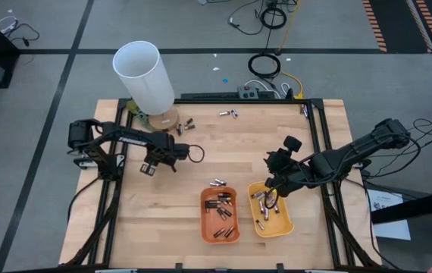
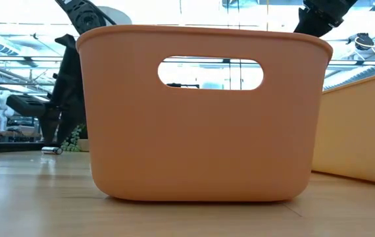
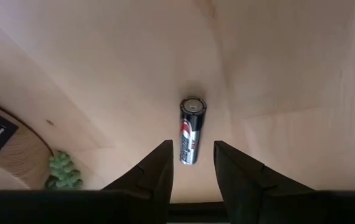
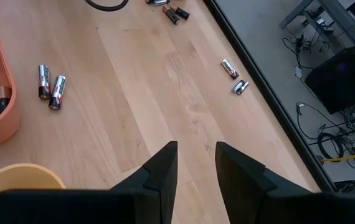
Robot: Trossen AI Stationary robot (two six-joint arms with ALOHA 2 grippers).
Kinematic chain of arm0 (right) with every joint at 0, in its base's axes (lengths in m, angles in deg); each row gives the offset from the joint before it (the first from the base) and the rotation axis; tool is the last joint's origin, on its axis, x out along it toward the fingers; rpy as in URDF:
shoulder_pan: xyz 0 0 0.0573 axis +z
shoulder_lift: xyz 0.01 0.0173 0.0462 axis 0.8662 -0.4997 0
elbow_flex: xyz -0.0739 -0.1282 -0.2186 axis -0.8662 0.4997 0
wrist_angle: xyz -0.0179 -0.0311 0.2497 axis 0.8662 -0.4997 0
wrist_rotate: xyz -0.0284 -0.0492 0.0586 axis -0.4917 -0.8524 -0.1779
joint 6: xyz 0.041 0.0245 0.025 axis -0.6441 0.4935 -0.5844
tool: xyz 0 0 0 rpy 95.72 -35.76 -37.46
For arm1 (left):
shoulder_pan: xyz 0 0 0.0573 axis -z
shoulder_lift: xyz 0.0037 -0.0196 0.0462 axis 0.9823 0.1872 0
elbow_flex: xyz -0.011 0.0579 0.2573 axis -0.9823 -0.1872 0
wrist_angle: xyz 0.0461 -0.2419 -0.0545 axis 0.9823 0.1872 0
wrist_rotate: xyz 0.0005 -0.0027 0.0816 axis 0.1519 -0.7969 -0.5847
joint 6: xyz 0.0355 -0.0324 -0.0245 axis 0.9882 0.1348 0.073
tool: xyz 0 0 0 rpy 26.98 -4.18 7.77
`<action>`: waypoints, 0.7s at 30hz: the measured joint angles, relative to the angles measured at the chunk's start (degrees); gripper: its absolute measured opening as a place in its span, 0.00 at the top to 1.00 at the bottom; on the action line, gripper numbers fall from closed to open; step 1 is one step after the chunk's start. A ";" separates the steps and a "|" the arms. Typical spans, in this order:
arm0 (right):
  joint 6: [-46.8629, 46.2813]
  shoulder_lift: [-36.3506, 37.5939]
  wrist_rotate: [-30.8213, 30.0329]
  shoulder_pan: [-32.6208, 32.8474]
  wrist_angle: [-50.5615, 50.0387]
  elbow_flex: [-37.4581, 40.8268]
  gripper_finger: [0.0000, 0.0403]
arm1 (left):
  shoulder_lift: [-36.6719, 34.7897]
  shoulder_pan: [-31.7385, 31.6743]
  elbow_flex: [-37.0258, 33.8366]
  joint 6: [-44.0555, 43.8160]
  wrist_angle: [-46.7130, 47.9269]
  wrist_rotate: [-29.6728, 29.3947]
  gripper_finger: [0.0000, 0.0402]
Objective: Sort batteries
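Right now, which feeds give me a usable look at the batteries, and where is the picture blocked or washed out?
Low view: orange tray fills the frame, windows behind glare. Left wrist view: battery sharp, soft shadow, left gripper open. High view: evenly lit, cells tiny.

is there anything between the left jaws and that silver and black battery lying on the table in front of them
Nothing visible. The left gripper has its jaws apart, and the silver-and-black cylindrical battery lies on bare light wooden table in line with the gap, its near end already between the fingertips.
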 joint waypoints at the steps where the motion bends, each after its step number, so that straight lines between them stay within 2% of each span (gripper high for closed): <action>1: 0.00 0.00 0.00 -0.01 0.00 0.00 0.75 | 0.00 -0.28 0.00 0.00 -0.47 0.25 0.69; 6: 0.00 0.00 0.00 -0.01 0.00 0.00 0.75 | 0.02 -1.71 0.00 0.04 -3.04 2.80 0.69; 15: 0.00 0.00 0.00 -0.01 0.00 0.00 0.75 | 0.02 -2.17 -0.21 0.35 -3.66 3.36 0.69; 21: 0.00 0.00 0.00 -0.02 0.00 0.00 0.75 | -0.09 -2.10 -4.66 0.52 -6.36 5.28 0.69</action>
